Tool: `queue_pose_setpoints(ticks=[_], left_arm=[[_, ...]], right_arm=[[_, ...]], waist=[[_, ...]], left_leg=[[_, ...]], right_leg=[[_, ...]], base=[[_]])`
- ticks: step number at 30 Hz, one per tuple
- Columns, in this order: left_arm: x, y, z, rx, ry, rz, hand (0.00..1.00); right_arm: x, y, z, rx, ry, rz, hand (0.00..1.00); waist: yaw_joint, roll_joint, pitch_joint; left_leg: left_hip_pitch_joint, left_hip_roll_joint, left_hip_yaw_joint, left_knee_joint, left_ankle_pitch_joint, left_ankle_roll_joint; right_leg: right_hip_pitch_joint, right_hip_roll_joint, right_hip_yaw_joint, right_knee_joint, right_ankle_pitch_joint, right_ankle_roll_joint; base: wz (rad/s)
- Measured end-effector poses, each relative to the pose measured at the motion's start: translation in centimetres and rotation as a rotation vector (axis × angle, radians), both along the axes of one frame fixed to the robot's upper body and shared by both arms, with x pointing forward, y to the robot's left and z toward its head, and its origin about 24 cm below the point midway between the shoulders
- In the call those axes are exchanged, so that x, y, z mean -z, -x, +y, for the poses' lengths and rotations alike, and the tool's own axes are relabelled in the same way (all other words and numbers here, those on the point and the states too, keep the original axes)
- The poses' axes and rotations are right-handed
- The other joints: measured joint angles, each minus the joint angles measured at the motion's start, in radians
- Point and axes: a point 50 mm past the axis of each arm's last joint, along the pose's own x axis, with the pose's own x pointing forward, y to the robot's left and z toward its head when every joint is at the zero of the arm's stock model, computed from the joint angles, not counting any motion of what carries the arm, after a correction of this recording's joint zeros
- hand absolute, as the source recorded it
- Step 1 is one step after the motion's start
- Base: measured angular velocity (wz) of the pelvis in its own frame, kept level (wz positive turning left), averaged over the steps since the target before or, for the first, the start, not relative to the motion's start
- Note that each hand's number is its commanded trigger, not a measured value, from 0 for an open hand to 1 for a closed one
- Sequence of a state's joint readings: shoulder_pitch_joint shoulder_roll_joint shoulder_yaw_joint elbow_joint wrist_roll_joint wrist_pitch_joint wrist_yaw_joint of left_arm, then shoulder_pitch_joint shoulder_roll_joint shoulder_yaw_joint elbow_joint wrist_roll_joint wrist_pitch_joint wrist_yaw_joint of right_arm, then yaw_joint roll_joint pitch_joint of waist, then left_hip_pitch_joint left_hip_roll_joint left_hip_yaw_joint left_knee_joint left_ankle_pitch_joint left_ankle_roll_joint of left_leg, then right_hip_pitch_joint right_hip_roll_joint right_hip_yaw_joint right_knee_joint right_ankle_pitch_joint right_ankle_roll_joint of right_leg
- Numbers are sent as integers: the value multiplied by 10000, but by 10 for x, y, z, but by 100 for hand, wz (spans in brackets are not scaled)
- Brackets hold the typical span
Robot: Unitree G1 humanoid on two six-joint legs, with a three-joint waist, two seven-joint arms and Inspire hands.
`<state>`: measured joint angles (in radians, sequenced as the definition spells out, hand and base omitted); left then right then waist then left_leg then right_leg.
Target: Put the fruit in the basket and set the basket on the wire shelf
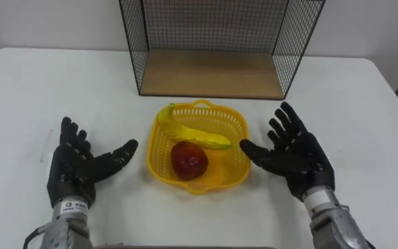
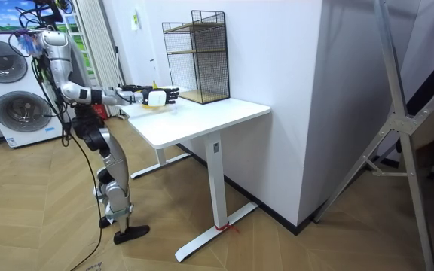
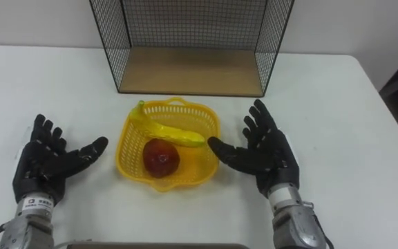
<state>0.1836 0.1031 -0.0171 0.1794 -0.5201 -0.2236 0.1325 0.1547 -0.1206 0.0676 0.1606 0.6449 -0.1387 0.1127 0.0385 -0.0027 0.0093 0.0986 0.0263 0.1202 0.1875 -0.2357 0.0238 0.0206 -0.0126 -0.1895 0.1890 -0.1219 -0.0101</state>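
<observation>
Next step imo = two-handed pick of the basket [image 1: 156, 163], since banana [image 1: 195, 133] + apple [image 1: 188, 160] are already in it. To do it well, curl the fingers [image 1: 282, 126] onto the rim on both sides at once w/ equal squeeze. The mesh wall looks flexy, and a one-sided push would prob just skate it across the worktop [image 1: 365, 104]. Lift level so the apple doesn't roll, then go fwd & low thru the wire shelf [image 1: 213, 72] front and set it on the wood floor. Fingers now: both sets spread wide and straight, holding nothing. Left hand [image 1: 81, 166] has its thumb aimed at the basket but is clear of it. Right hand [image 1: 297, 158] is closer, thumb tip at the right rim, touching or just shy, can't tell. Basket sits on the worktop btw the two hands, just in front of the shelf opening. Banana lies across it, apple on the robot's side. Room view: robot stands at the worktop's end, both arms out over it.
</observation>
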Motion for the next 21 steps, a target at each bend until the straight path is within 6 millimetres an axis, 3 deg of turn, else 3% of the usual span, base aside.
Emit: queue_pose_setpoints(ticks=[16, 21], left_arm=[[-4, -3, -7, 138, 584, -290, 0], [-7, -6, -18, 705, 1005, -523, 0]], right_arm=[[5, -3, 12, -628, -1247, -111, 0], [3, -11, 19, -946, -1278, -235, 0]], waist=[[-21, -15, 7], [-66, 20, 22]], left_leg=[[-52, 65, -7, 8, -5, -4], [-231, 61, -109, 19, -3, -2]], right_leg=[[-23, 8, -15, -24, 2, 3], [-164, -2, -21, -28, 3, 4]], base=[[0], [3]])
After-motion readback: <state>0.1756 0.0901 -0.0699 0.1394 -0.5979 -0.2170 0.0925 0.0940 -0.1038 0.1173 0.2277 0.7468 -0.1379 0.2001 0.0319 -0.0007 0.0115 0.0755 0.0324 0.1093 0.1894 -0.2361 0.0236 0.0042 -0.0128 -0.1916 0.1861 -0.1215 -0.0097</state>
